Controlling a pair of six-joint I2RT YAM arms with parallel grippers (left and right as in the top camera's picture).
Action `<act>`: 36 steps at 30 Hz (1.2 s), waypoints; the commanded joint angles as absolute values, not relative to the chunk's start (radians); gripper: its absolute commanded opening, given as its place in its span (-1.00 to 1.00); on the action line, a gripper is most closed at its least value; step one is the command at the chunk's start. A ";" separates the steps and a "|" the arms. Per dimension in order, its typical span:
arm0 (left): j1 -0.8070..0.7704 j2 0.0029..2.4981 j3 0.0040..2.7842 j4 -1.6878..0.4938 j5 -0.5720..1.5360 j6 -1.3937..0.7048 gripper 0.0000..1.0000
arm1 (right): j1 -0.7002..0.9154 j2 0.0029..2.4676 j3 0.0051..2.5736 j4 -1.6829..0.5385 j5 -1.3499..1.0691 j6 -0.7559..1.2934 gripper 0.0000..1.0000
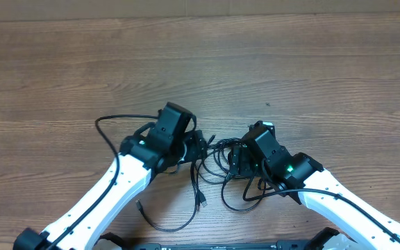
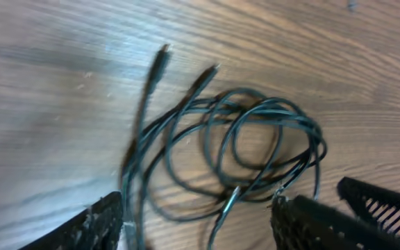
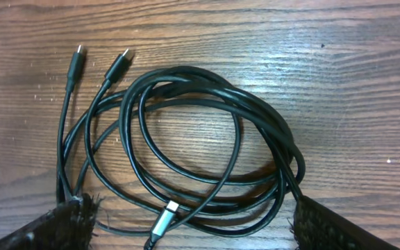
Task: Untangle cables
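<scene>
While left gripper (image 2: pixel 194 207) and right gripper (image 3: pixel 193 208) both sit with jaws apart, thin black cables (image 3: pixel 186 71) lie in overlapping loops, two plug ends (image 3: pixel 78 57) side by side.

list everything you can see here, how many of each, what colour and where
cables: one tangled bundle, strands too overlapped to count, black, mid-table between the grippers
dark plug ends: two, black, side by side at the bundle's edge
silver plug end: one, silver, lying on the coil
table: one, brown wood, under everything
arms: two, white with black joints, coming from the near edge
black loop: one, black, beside the left arm, seemingly its own wiring
left gripper: one, black, open, strands below its fingers
right gripper: one, black, open, fingers either side of the coil
</scene>
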State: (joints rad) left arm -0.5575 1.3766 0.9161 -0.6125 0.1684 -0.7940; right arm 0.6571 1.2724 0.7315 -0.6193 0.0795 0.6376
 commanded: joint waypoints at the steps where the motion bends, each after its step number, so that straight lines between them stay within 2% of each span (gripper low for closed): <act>1: -0.616 1.440 0.921 -0.564 0.180 -0.825 0.36 | 0.661 1.268 0.730 -0.638 0.133 0.743 0.90; 4: -0.667 1.506 0.921 -0.506 0.165 -0.855 0.64 | 0.661 1.267 0.730 -0.729 0.217 0.901 0.98; 10: -0.716 1.639 0.921 -0.480 0.100 -0.986 0.67 | 0.661 1.216 0.730 -0.946 0.353 1.184 1.00; 20: -0.723 1.794 0.921 -0.299 0.151 -1.018 0.50 | 0.661 1.000 0.730 -0.968 0.358 1.200 1.00; 24: -0.722 1.811 0.921 -0.286 0.153 -1.018 0.32 | 0.661 0.985 0.730 -0.980 0.358 1.200 1.00; 26: -0.722 1.811 0.921 -0.299 0.153 -1.017 0.15 | 0.661 0.987 0.730 -0.984 0.358 1.200 1.00; 32: -0.695 1.780 0.931 -0.447 0.099 -1.011 -0.13 | 0.661 0.988 0.729 -0.995 0.358 1.200 1.00; 36: -0.670 1.692 0.933 -0.525 0.043 -1.020 -0.03 | 0.661 0.989 0.725 -1.003 0.358 1.200 1.00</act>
State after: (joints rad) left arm -0.6914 1.7412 0.9474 -0.5064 0.1158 -1.0149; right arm 0.6571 0.9920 0.7288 -1.0058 0.3408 1.1862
